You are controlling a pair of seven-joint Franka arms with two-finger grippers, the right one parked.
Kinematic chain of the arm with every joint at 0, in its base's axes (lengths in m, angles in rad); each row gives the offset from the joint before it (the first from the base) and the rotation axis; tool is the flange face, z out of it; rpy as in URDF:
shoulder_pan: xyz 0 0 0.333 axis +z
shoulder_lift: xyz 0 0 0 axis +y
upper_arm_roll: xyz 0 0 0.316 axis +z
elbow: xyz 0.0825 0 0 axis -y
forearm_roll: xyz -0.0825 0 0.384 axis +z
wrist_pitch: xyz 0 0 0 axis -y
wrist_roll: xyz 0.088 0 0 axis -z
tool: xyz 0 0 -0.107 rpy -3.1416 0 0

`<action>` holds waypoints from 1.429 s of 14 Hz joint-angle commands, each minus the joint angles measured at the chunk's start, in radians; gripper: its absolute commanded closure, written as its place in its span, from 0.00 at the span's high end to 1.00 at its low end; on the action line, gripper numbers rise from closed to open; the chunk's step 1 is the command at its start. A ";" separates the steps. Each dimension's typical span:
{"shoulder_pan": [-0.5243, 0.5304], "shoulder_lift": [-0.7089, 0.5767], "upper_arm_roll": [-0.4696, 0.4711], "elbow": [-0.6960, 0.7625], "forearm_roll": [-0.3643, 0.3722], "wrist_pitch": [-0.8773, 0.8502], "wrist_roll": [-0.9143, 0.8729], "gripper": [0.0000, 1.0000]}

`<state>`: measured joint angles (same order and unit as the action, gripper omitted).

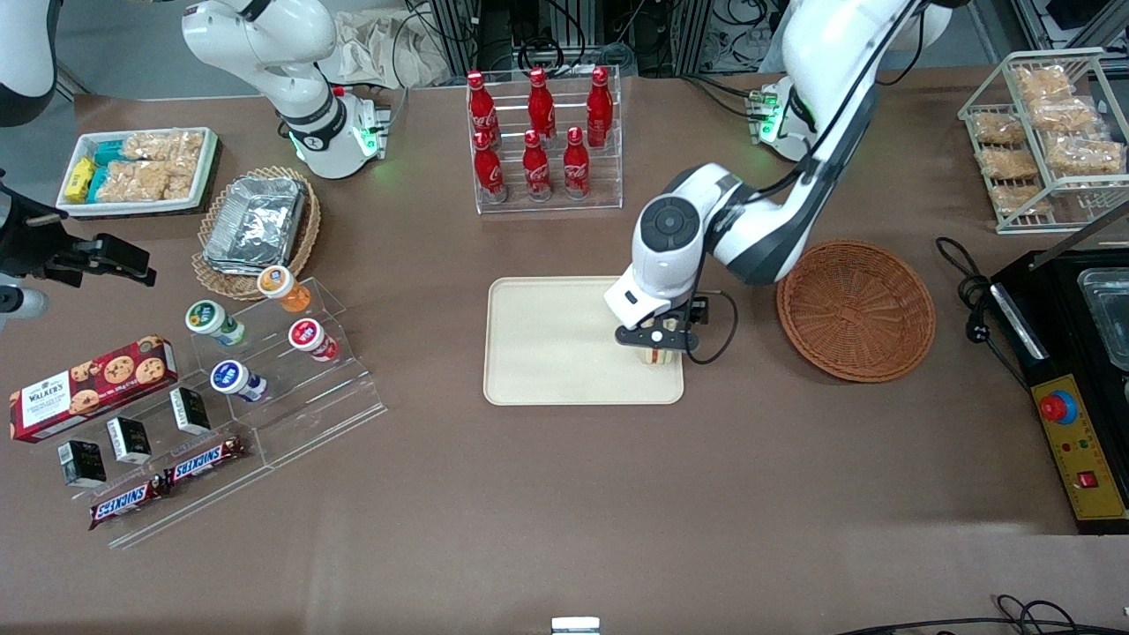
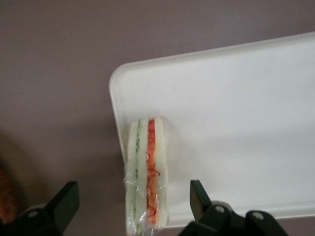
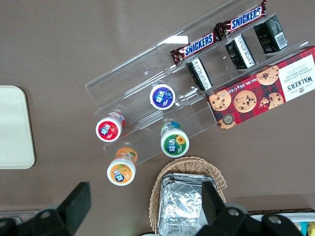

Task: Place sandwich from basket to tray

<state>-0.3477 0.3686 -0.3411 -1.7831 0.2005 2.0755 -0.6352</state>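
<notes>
The sandwich stands on its edge on the cream tray, at the tray's corner nearest the basket. It is a pale wedge in clear wrap with green, orange and red layers. My left gripper hangs right over it, open. Its two black fingers stand on either side of the sandwich with a gap on each side, touching nothing. The tray's rim and corner show in the left wrist view. The reddish-brown wicker basket sits beside the tray toward the working arm's end and holds nothing.
A clear rack of red bottles stands farther from the front camera than the tray. An acrylic stand with yogurt cups and snack bars lies toward the parked arm's end. A black machine and a wire snack rack lie toward the working arm's end.
</notes>
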 commanded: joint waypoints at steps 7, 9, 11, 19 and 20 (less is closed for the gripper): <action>0.165 -0.157 -0.001 0.392 -0.119 -0.486 0.179 1.00; 0.249 -0.213 0.001 0.390 -0.157 -0.529 0.250 1.00; 0.347 -0.260 0.001 0.390 -0.197 -0.564 0.285 1.00; 0.343 -0.353 0.218 0.390 -0.279 -0.601 0.353 1.00; 0.343 -0.353 0.218 0.389 -0.279 -0.601 0.353 1.00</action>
<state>0.0192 0.0334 -0.1405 -1.3808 -0.0618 1.4851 -0.2873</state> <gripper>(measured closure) 0.000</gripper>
